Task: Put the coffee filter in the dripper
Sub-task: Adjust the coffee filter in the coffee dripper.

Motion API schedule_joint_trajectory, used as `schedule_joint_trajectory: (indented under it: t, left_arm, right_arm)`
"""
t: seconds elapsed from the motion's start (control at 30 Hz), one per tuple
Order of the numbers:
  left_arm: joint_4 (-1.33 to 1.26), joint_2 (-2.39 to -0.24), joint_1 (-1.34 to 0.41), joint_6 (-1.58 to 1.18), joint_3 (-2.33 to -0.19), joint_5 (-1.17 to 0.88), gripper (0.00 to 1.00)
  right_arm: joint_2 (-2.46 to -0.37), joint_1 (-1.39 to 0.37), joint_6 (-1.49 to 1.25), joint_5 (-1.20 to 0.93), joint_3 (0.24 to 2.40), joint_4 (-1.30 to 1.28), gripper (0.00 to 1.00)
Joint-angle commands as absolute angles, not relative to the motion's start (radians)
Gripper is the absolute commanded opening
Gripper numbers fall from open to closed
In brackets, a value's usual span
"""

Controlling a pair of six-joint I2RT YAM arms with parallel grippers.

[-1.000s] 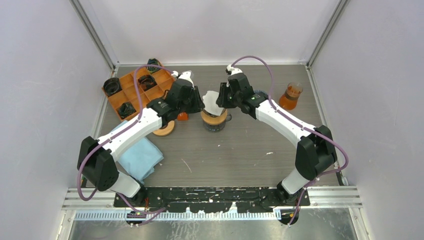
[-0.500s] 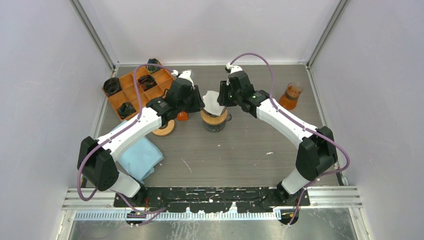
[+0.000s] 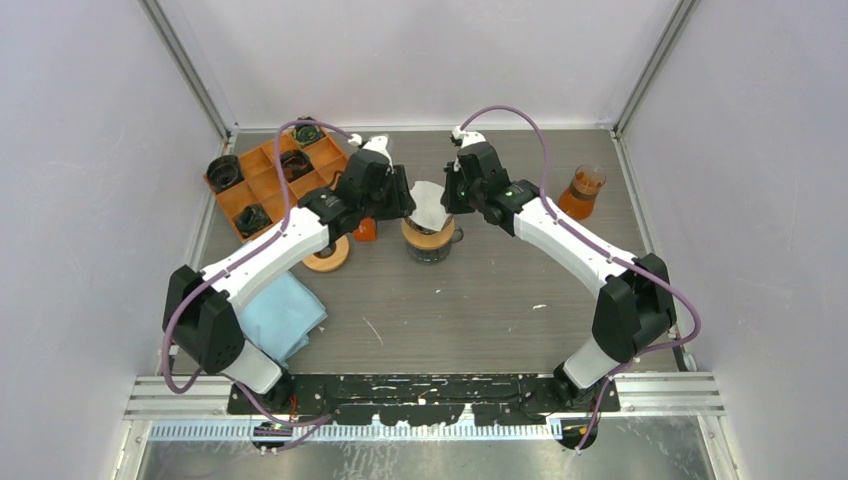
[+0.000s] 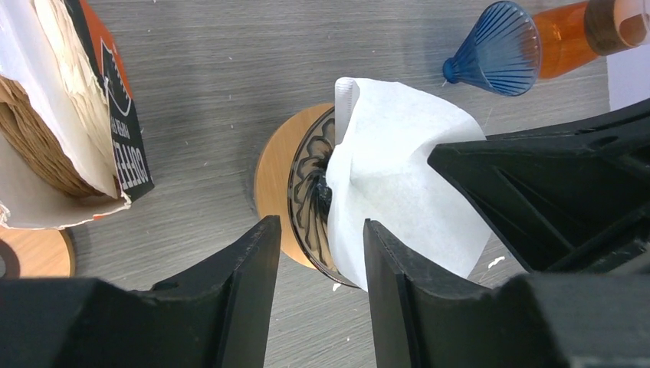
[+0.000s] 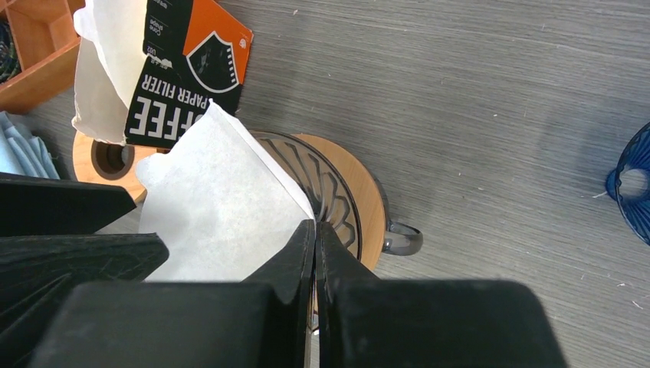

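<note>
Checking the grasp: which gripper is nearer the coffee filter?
Right. The right gripper is shut on the edge of the coffee filter; the left gripper hovers open beside it.

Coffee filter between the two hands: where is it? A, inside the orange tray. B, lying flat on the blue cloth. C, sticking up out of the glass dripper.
C: the white coffee filter sits in the ribbed glass dripper, with its top standing above the rim.
</note>
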State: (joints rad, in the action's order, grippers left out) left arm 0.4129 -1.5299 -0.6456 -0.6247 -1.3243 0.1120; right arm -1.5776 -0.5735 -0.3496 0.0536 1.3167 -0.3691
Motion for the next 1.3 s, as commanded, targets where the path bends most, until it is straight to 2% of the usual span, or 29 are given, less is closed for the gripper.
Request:
schedule_joint_trajectory:
  t: [0.0, 0.53, 0.67, 0.77, 1.1, 1.27]
  left_arm:
    - [0.419, -1.556, -0.640, -0.596, -1.378, 0.124, 0.46]
    - [0.462, -1.634, -0.640, -0.583, -1.407, 0.112, 0.49]
    - [0.468, -1.636, -0.639, -0.577, -1.416, 0.111, 0.50]
    - [0.471, -1.638, -0.639, -0.576, -1.418, 0.109, 0.50]
    - [0.481, -1.639, -0.640, -0.571, -1.426, 0.110, 0.52]
    - [0.486, -1.643, -0.639, -0.559, -1.446, 0.113, 0.56]
  right_arm:
    - [-1.562, -0.571, -0.341, 0.046, 1.354, -0.345, 0.05]
    - [-1.625, -0.571, -0.322, 0.032, 1.351, -0.360, 0.02]
    - [-1.600, -0.571, -0.297, 0.037, 1.379, -0.378, 0.12]
    - [-1.580, -0.571, -0.273, 0.041, 1.407, -0.400, 0.25]
    - [-1.569, -0.571, -0.202, 0.093, 1.458, -0.462, 0.39]
    - [-1.593, -0.570, -0.179, 0.100, 1.461, -0.467, 0.48]
